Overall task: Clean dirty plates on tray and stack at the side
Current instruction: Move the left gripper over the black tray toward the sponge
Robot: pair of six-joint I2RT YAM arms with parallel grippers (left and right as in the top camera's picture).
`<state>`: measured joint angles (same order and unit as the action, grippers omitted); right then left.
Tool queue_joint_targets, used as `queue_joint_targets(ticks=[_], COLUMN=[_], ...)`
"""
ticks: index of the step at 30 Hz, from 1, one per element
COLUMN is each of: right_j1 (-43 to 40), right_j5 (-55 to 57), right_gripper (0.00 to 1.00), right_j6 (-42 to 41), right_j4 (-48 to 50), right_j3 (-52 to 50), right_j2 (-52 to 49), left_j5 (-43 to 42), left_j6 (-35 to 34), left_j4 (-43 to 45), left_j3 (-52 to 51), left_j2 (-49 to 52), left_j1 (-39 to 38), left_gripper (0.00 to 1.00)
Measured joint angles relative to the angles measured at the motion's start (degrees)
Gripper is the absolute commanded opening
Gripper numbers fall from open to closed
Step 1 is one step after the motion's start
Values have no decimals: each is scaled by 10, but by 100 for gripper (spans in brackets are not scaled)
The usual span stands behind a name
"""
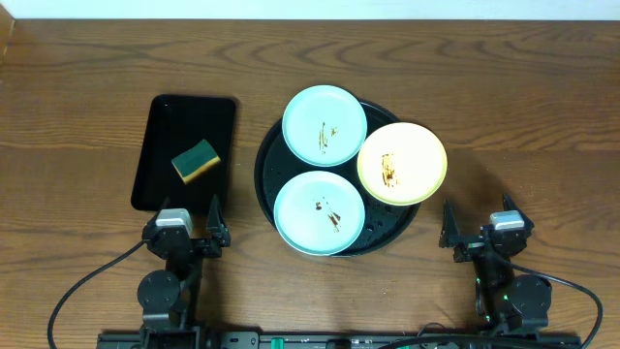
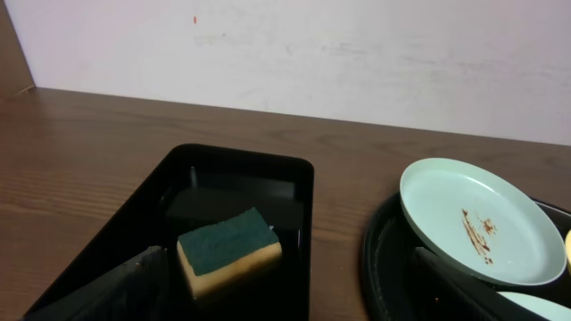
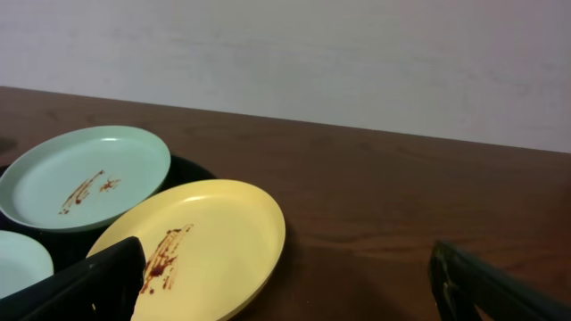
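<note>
Three smeared plates lie on the round black tray [image 1: 270,160]: a mint-green plate [image 1: 324,124] at the back, a second mint-green plate [image 1: 319,213] at the front, and a yellow plate [image 1: 402,163] overhanging the tray's right rim. My left gripper [image 1: 187,229] stands open at the front left, near the front edge of the small rectangular tray. My right gripper [image 1: 486,233] stands open at the front right, over bare table. Neither holds anything. The left wrist view shows the back mint-green plate [image 2: 480,219]; the right wrist view shows the yellow plate [image 3: 201,245].
A smaller rectangular black tray [image 1: 160,136] sits left of the round tray with a green-and-yellow sponge [image 1: 196,161] on it, also seen as the sponge [image 2: 228,250] just ahead of my left fingers. Bare wooden table [image 1: 523,126] lies right of the yellow plate.
</note>
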<state>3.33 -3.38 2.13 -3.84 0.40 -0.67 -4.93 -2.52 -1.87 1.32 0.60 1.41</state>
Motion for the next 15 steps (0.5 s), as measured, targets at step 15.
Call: queue_joint_targets(ticks=[15], right_j1=[0], right_j5=[2], right_gripper=[99], right_j6=[0], right_j4=[-1], right_j3=[0], right_j2=[-14], left_j5=[-14], left_j6=[-4], left_j4=[-161], left_j3=[268], left_j2=[388], left_j1=[0], left_gripper=[85])
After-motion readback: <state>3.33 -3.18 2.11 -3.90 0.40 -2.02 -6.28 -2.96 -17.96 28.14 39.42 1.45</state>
